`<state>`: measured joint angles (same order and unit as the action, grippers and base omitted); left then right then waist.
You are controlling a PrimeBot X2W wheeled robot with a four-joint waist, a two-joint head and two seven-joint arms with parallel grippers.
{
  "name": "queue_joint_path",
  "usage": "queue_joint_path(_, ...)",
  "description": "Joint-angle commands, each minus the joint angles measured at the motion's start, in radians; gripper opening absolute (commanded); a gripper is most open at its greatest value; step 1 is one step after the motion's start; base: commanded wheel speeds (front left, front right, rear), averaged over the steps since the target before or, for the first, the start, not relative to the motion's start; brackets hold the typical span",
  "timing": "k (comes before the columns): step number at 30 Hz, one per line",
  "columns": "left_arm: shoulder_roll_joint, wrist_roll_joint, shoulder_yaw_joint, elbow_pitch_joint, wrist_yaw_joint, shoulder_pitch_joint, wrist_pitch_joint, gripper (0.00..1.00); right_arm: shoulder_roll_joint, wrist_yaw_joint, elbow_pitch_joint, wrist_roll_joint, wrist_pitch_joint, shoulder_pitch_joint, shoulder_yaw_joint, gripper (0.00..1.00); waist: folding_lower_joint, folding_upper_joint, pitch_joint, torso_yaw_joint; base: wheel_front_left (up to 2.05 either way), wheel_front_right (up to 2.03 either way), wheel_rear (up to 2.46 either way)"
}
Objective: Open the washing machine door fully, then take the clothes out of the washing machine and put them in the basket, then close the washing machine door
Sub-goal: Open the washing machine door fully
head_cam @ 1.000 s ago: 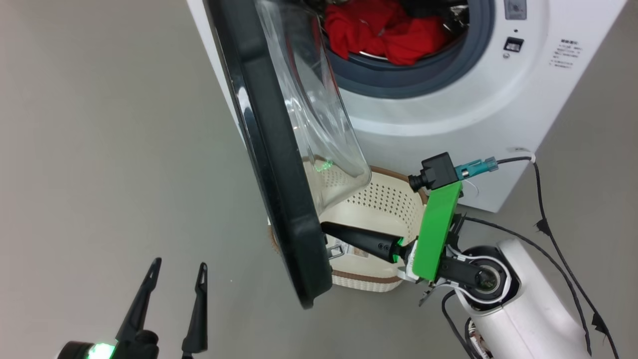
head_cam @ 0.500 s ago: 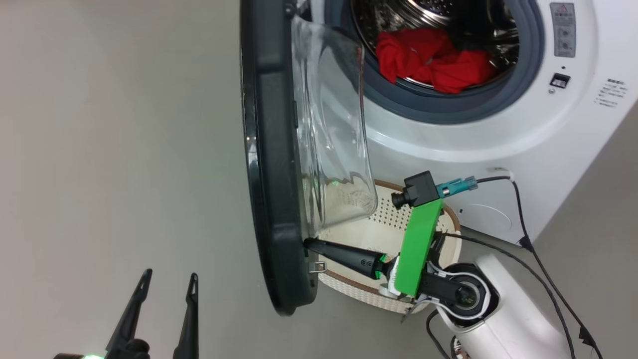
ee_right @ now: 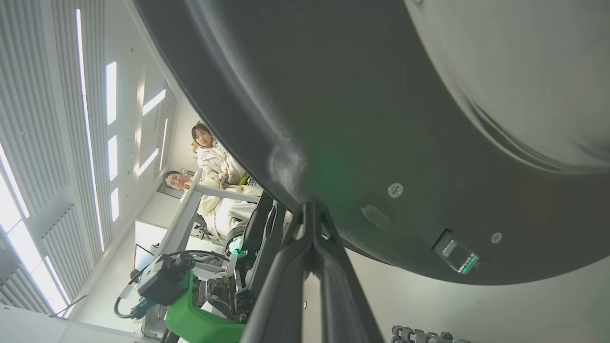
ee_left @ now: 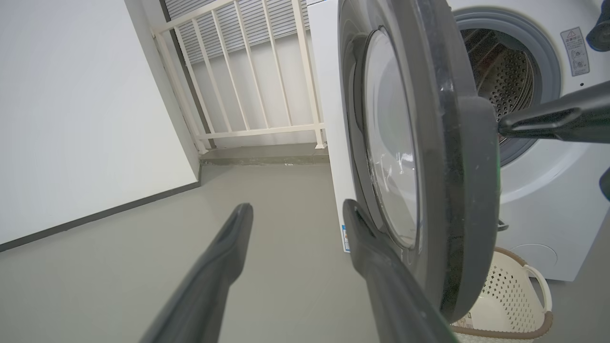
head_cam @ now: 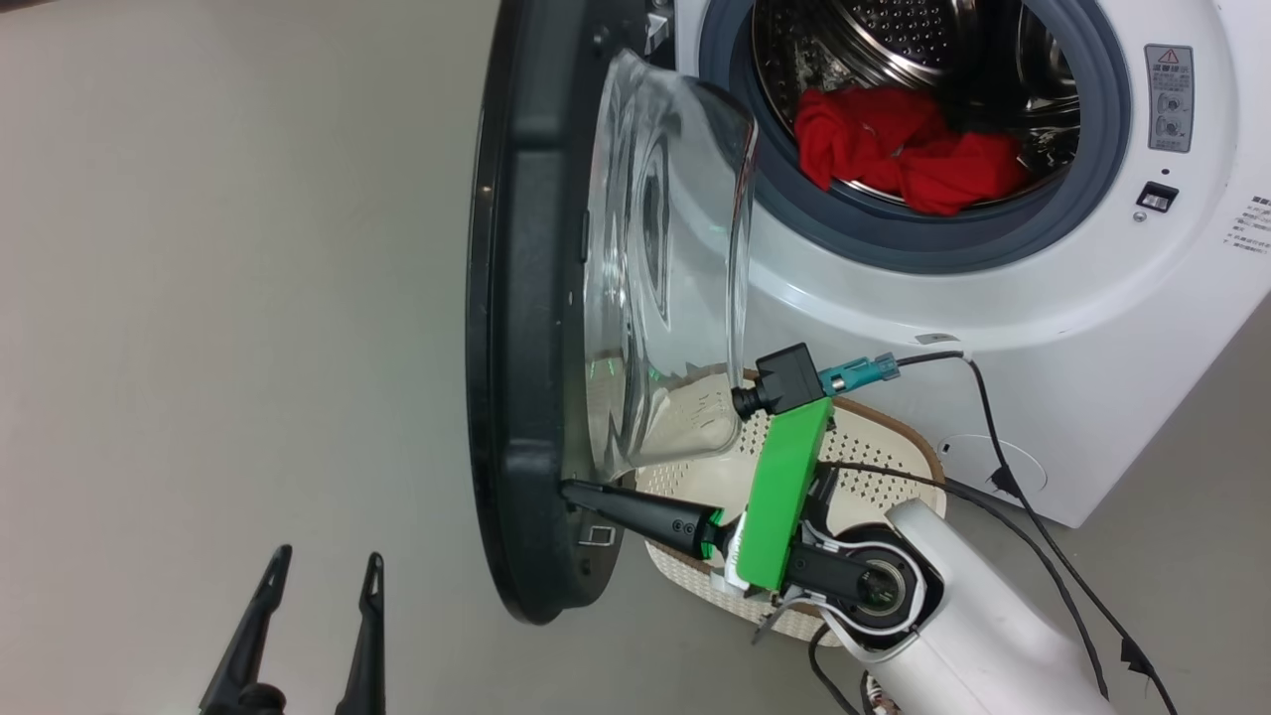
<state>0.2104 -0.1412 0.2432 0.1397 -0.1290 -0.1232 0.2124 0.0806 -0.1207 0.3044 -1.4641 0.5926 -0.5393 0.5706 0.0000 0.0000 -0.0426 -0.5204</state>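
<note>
**A:** What do the containers hold?

**B:** The perforated steel drum (head_cam: 894, 50) of the big white front-loading washing machine (head_cam: 993, 328) holds the bright red fabric clothes (head_cam: 904, 149). They are heaped at its six o'clock, against the grey rubber ring (head_cam: 894, 243). The small cream-white perforated plastic basket (head_cam: 864, 442) stands on the floor at six o'clock from the drum's mouth, just in front of the machine. Its pale bottom shows in part, behind the glass and the white right arm (head_cam: 973, 636).

**A:** And the door?

**B:** The large round washing machine door (head_cam: 521, 328), with a glossy black rim and a bulging clear glass bowl, stands swung out at nine o'clock from the drum. It is edge-on to the head view, and its lower edge hangs by the basket's nine o'clock end.

**A:** The grippers?

**B:** The right gripper (head_cam: 571, 490) has its fingers pressed together with nothing between them. Its tip is against the inner face of the door's rim, near that rim's six o'clock and just above the metal latch (head_cam: 599, 534). The left gripper (head_cam: 328, 556) is spread wide and empty, at seven o'clock in the head view, apart from the door.

**A:** Room to move?

**B:** Open grey floor (head_cam: 199, 298) lies at nine o'clock from the door. In the left wrist view a white wall (ee_left: 71, 119) and a cream railing (ee_left: 252, 71) stand at ten to twelve o'clock. Black cables (head_cam: 1033, 516) cross the basket's rim and trail over the floor at four o'clock. Two seated persons (ee_right: 214, 166) show at nine o'clock in the right wrist view.
</note>
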Motion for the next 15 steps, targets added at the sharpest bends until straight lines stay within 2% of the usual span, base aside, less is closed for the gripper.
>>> queue_joint_path(1, 0.018, -0.004, -0.037, 0.031, -0.010, 0.018, 0.001, 1.00, -0.030, -0.010, -0.017, -0.019, -0.019, -0.044, 0.022, 0.00, 0.0000, 0.0000, -0.001, -0.001, 0.00, 0.00, 0.00)
queue_joint_path(15, 0.024, -0.012, -0.033, 0.031, -0.017, 0.023, 0.005, 1.00, -0.030, -0.010, 0.049, -0.079, -0.084, -0.122, 0.099, 0.00, 0.0000, 0.0000, -0.009, -0.009, 0.00, 0.00, 0.00)
